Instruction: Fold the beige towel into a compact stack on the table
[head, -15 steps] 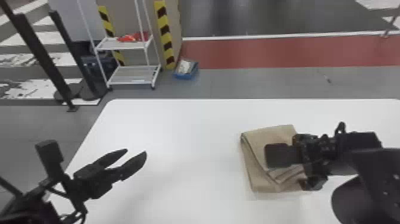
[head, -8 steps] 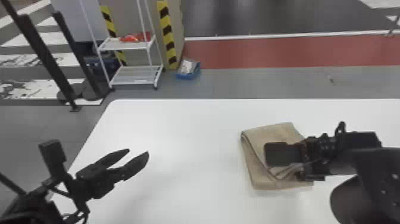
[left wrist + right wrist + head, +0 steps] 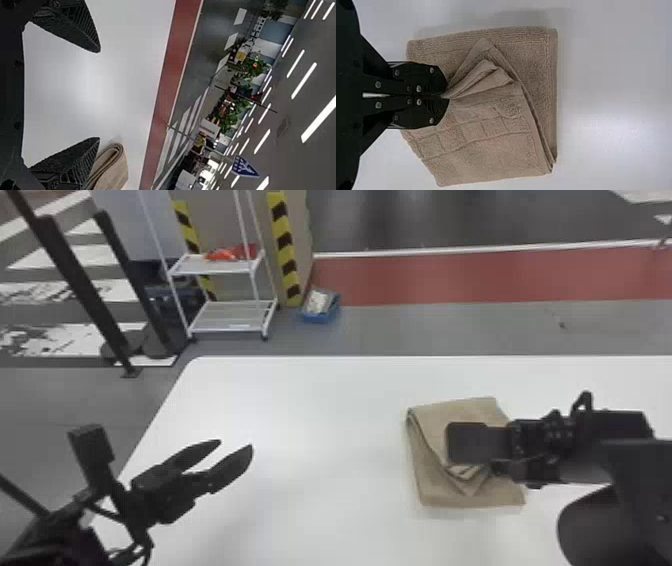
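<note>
The beige towel (image 3: pixel 470 490) lies folded in layers on the right half of the white table (image 3: pixel 320 405), its upper layers drawn askew. Over its right side is my right gripper (image 3: pixel 492 470), partly hidden by its own arm. In the right wrist view, that gripper (image 3: pixel 445 96) is shut on a gathered edge of the towel (image 3: pixel 494 146), with bunched folds fanning from the fingertips. My left gripper (image 3: pixel 235 442) stands open above the table's left part, well apart from the towel. In the left wrist view, the left gripper (image 3: pixel 99 95) has nothing between its fingers; the towel (image 3: pixel 113 170) appears beyond one finger.
Past the table's far edge, a white shelf cart (image 3: pixel 227 317) with red items and a blue bin (image 3: pixel 320 310) stand on the floor. Black posts (image 3: pixel 75 285) rise beyond the table's left side.
The right gripper and the gathered towel edge have shifted slightly, and the towel's near right corner now shows more. The left arm has barely moved.
</note>
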Available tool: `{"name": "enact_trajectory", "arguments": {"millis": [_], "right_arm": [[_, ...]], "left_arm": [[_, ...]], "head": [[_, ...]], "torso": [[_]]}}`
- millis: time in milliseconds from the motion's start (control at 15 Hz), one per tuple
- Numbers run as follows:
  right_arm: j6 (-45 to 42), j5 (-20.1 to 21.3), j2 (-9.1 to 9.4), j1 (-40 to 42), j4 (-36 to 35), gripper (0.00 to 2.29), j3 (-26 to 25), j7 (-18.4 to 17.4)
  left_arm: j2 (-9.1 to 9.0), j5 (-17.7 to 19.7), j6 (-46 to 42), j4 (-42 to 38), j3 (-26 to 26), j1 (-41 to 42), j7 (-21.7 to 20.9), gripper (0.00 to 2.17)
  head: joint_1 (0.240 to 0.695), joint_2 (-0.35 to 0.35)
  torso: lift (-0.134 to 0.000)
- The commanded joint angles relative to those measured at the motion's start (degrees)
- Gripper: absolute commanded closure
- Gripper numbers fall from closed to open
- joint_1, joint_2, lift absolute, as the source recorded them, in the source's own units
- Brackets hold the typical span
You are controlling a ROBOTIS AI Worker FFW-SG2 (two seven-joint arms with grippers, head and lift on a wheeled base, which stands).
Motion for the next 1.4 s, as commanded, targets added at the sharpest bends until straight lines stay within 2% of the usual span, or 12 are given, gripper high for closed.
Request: {"name": "enact_trajectory", "arguments": {"millis": [0, 200, 333, 667, 800, 867, 933, 1000, 1067, 1133, 1333], "right_arm": [[1.1, -0.7, -0.47, 0.8, -3.6, 1.71, 0.0, 0.2], [1.9, -1.9, -0.65, 1.2, -6.3, 1.71, -0.4, 0.2], [2.7, -2.5, -0.56, 1.0, -6.9, 1.71, -1.1, 0.2], [3.9, -4.3, -0.38, 1.6, -11.0, 1.72, -1.0, 0.2], [4.4, -5.0, -0.38, 1.7, -12.4, 1.72, -1.3, 0.2], [4.4, -5.0, -0.38, 2.0, -13.0, 1.72, -1.6, 0.2], [4.4, -5.0, -0.47, 2.2, -13.2, 1.72, -1.7, 0.2], [4.4, -5.0, -0.47, 2.4, -13.5, 1.72, -1.8, 0.2], [4.4, -5.2, -0.47, 2.8, -13.9, 1.72, -2.5, 0.2], [4.8, -5.3, -0.47, 2.9, -14.0, 1.71, -2.6, 0.2], [4.9, -5.6, -0.56, 3.0, -14.6, 1.71, -2.8, 0.2]], "left_arm": [[-0.05, 0.0, 0.2, -0.3, 0.0, 0.3, -0.3, 0.09], [-0.41, 0.9, 0.9, -2.9, -0.7, 2.2, -0.6, 0.09], [-0.58, 1.7, 0.9, -4.9, -3.8, 4.2, -1.0, 0.11], [-1.11, 2.4, 0.9, -5.1, -11.2, 5.7, -3.9, 0.21], [-1.37, 2.0, 0.5, -4.9, -14.5, 5.7, -3.3, 0.21], [-1.46, 1.7, -0.2, -4.5, -16.4, 5.7, -2.8, 0.32], [-1.46, 0.8, -0.7, -3.6, -18.2, 5.5, -2.6, 0.57], [-1.46, -0.7, -2.6, -2.5, -20.1, 5.3, -2.3, 1.15], [-1.46, -1.7, -3.0, -1.7, -21.6, 5.3, -1.8, 1.62], [-1.46, -2.9, -3.0, -1.1, -23.3, 5.3, -1.7, 1.83], [-1.37, -4.3, -5.1, 0.6, -27.5, 5.6, -2.8, 1.83]], "head": [[0.695, 0.15], [0.695, 0.16], [0.695, 0.158], [0.695, 0.079], [0.695, 0.054], [0.695, 0.03], [0.695, 0.016], [0.695, 0.002], [0.695, -0.014], [0.695, -0.026], [0.695, -0.084]], "torso": [[-0.124], [-0.124], [-0.124], [-0.124], [-0.124], [-0.124], [-0.124], [-0.124], [-0.124], [-0.124], [-0.124]]}}
